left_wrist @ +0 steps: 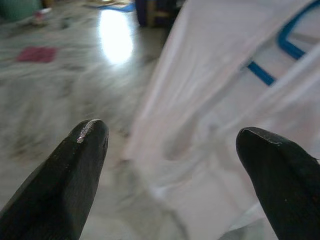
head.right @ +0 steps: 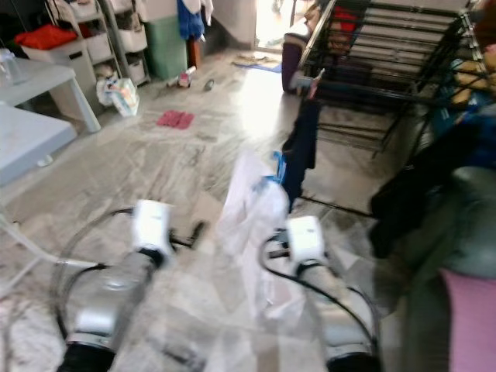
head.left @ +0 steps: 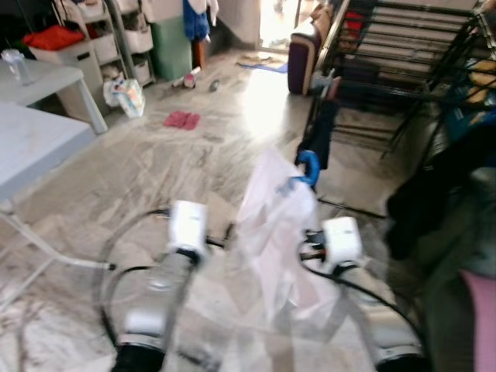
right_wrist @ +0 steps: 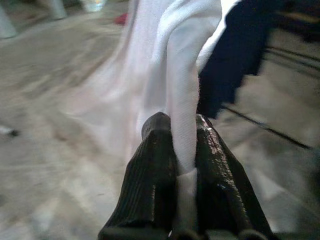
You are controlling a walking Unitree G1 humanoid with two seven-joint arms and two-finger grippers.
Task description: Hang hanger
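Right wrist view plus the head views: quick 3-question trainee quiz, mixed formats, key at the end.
1. True or false: the right gripper is shut on a fold of the white garment.
2. Multiple choice: the left gripper is A) shut on the garment, B) open with the garment ahead of its fingers, C) holding the blue hanger.
3. Fill in: the hanger's hook pokes out at the top of the garment, in front of a dark cloth hanging on the black ______.

Key
1. True: white cloth is pinched between its two black fingers.
2. B
3. drying rack
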